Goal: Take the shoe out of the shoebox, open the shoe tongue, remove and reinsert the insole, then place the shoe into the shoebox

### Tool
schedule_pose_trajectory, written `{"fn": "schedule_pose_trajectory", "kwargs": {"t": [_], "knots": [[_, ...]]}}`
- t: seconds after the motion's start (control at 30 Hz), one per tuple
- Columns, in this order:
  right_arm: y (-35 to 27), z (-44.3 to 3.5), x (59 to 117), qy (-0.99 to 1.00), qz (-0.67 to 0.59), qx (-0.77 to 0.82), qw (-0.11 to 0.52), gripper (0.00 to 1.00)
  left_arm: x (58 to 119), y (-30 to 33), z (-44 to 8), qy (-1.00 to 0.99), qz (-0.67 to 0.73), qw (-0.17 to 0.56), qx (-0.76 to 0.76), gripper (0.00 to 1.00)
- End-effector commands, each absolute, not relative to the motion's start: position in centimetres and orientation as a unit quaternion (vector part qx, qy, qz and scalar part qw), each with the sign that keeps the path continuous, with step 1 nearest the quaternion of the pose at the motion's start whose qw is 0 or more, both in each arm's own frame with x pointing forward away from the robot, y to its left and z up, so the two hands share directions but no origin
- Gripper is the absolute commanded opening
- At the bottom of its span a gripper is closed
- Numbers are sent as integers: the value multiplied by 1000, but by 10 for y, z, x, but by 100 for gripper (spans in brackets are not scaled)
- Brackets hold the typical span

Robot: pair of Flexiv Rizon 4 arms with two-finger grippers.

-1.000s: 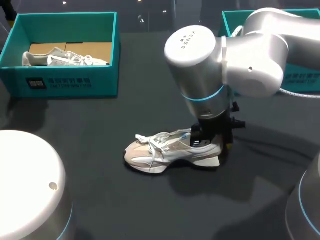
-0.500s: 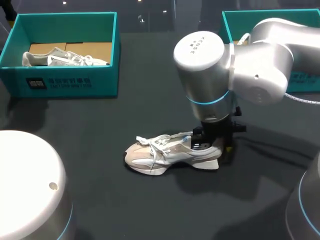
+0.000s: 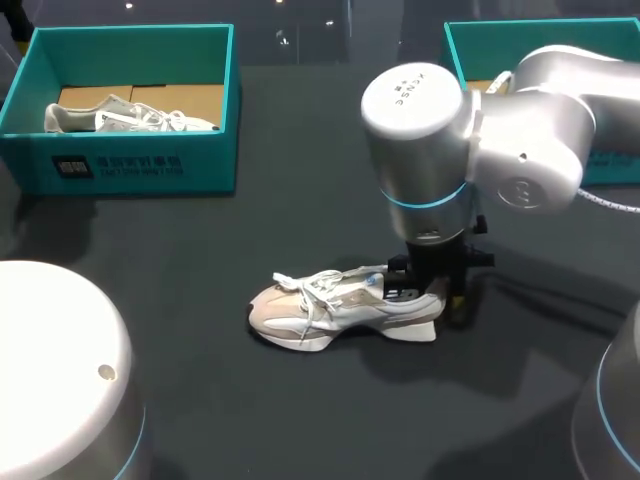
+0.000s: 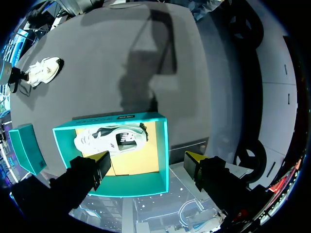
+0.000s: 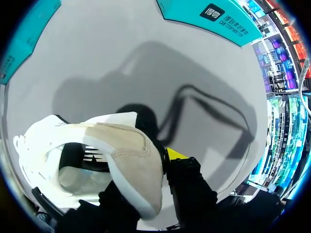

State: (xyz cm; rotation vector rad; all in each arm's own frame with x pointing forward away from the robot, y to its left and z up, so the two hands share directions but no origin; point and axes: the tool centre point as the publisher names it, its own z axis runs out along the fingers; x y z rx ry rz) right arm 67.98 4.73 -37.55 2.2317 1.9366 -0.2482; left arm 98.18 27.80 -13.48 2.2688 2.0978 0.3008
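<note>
My right arm (image 3: 520,140) and left arm (image 3: 50,370) wear smooth silver-white rounded shells with thin cyan joint rings; black fingers (image 4: 82,177) end in yellow tips.

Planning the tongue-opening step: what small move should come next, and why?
Probably bring the left gripper from above the teal cardboard shoebox toward the laces of the beige-and-white sneaker: it already lies on the black table, and the right gripper clamps its heel.
</note>
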Motion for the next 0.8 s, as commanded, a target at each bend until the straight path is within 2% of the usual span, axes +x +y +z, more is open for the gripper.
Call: {"fn": "schedule_pose_trajectory", "kwargs": {"t": [0.03, 0.1, 0.2, 0.27, 0.57, 0.6, 0.7, 0.8], "knots": [[43, -382, 678, 651, -76, 751, 80, 0, 981, 278, -135, 675, 98, 18, 731, 100], [43, -385, 677, 652, -73, 751, 77, 1, 981, 278, -135, 675, 98, 18, 731, 100], [43, -388, 676, 652, -71, 751, 75, 7, 981, 278, -135, 675, 98, 18, 731, 100], [44, -388, 674, 652, -70, 751, 74, 19, 981, 278, -135, 675, 98, 18, 731, 100], [49, -385, 671, 654, -59, 751, 68, 49, 981, 278, -135, 675, 98, 18, 731, 100], [50, -384, 671, 655, -59, 751, 67, 56, 981, 278, -135, 675, 98, 18, 731, 100], [50, -377, 670, 655, -52, 751, 63, 98, 981, 278, -135, 675, 98, 18, 731, 100], [50, -363, 670, 659, -42, 749, 58, 100, 981, 278, -135, 675, 98, 18, 731, 100]]}}
